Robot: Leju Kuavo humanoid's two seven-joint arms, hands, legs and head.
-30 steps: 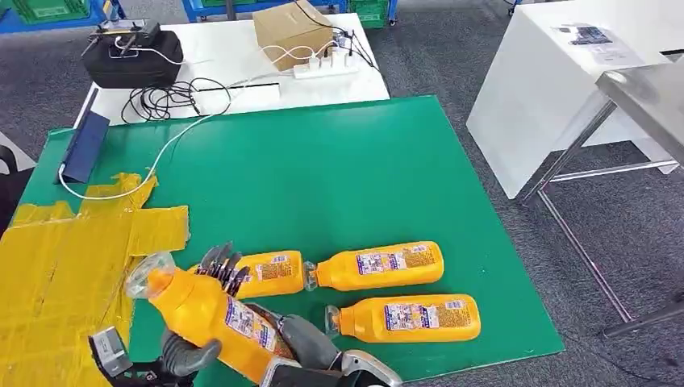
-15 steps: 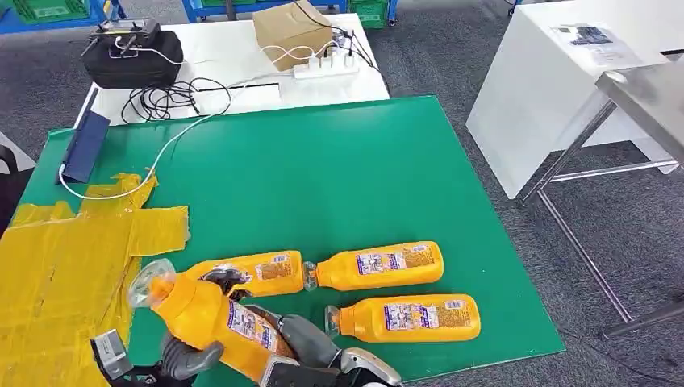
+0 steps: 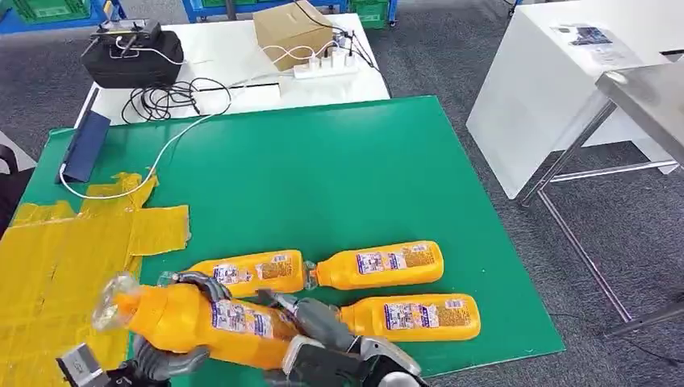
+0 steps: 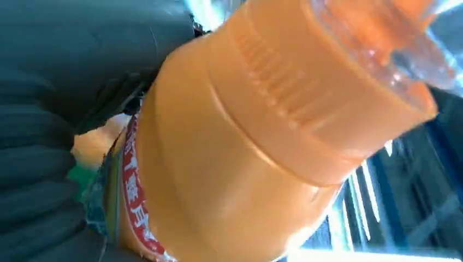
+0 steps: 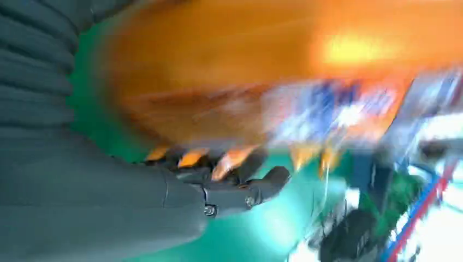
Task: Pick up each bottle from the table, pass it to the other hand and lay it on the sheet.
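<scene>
At near edge of green table mat, around 7 o'clock, I hold orange plastic bottle with clear cap in my left hand, cap pointing 9 o'clock over yellow taped sheet. My left hand cups it from beneath; my right hand has let go of its base end, fingers open. Three more orange bottles lie flat on mat at 5 o'clock, just beside.
</scene>
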